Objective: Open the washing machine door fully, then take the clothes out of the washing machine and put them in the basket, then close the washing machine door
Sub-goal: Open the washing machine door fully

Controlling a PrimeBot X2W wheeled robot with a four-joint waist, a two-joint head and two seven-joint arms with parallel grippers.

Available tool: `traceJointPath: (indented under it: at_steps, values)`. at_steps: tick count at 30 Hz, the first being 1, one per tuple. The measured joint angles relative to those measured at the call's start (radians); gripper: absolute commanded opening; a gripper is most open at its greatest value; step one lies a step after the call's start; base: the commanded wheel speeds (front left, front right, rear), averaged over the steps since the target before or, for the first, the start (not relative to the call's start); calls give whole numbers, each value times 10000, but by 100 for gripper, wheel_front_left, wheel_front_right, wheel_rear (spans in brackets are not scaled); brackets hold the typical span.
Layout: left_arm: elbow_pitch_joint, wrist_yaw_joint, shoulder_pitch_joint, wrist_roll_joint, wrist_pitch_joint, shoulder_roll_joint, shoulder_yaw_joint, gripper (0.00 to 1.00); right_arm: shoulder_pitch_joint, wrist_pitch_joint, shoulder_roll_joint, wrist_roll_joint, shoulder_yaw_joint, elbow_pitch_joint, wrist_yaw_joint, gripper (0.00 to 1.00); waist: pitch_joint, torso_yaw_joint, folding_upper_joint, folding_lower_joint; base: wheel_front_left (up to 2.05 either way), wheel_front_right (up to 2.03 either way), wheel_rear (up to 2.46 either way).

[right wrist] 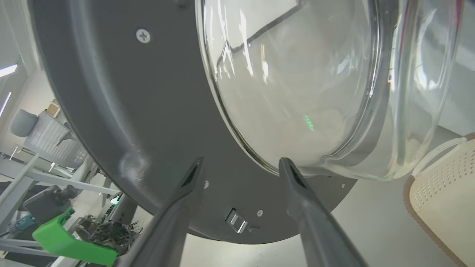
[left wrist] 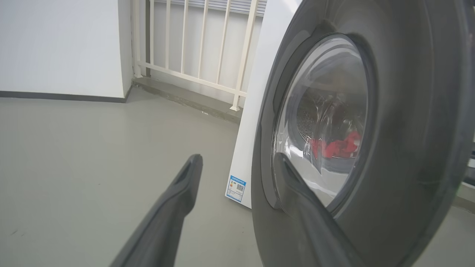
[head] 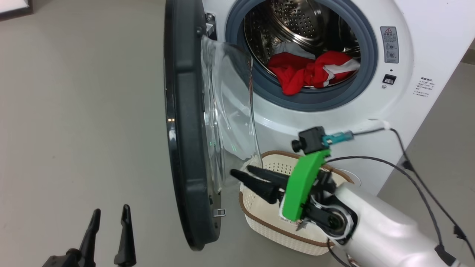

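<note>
Nearest in the head view, at seven o'clock, the left gripper (head: pixel 111 209) hangs low with its fingers spread wide and nothing between them. It seems parked on the outer side of the washing machine door (head: pixel 185 129), clear of the door's swing. At five o'clock the right gripper (head: pixel 241 170) reaches over the basket (head: pixel 259 218) toward the door's inner face. Its fingers are parted wide and empty, one tip before the dark rim and the other before the edge of the glass bowl (right wrist: pixel 289 92). Whether either tip touches the door cannot be told. That pose reads as the end of a push on the door. The basket sits on the floor against the front of the washing machine (head: pixel 408 92), right below the opening, probably so that garments need only a short drop. The door stands edge-on from twelve to six o'clock, swung out about square to the machine, which leaves the opening free. Farthest, at one o'clock, the clothes (head: pixel 308 72) lie heaped on the drum floor, one fold draping over the grey rubber ring (head: pixel 367 63), none of them lifted out yet.
</note>
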Motion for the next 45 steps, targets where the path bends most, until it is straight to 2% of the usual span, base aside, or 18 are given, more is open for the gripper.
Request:
traceJointPath:
  at_steps: [6,9,12,16,22,27,30,36,45]
  values:
    - [6,-10,2,67,-2,4,6,100,105,-2589,-679,-1758,669,303,0,100,-83,-26,0,0,0,0,0]
    - [8,-10,7,88,-2,4,10,100,108,-3985,-746,-2322,750,859,0,100,-138,-52,0,0,0,0,0]
    - [35,-10,32,88,-2,8,10,100,124,-4656,-706,-2838,857,1555,0,100,-191,-74,0,0,0,0,0]
    - [77,-23,175,138,-2,19,10,100,175,-4895,-558,-3864,679,2577,2,100,-262,-112,0,0,0,0,0]
    - [88,-173,206,174,0,29,0,100,703,-4922,-31,-6617,-2044,2920,2,100,-301,-164,1,0,0,0,0]
    - [86,-176,203,188,0,33,12,100,2032,-4924,539,-8945,-4483,2029,4,100,-311,-171,0,0,0,0,0]
    - [86,-182,203,192,0,33,27,100,2800,-4936,807,-10159,-5469,1243,4,100,-338,-169,0,0,0,0,0]
    - [90,-192,199,253,0,33,46,100,3944,-4938,1143,-11196,-6194,512,10,100,-356,-190,0,0,0,0,0]
    - [113,-261,197,253,0,33,92,100,4319,-4938,1204,-11453,-6431,293,12,100,-324,-379,0,0,0,0,0]
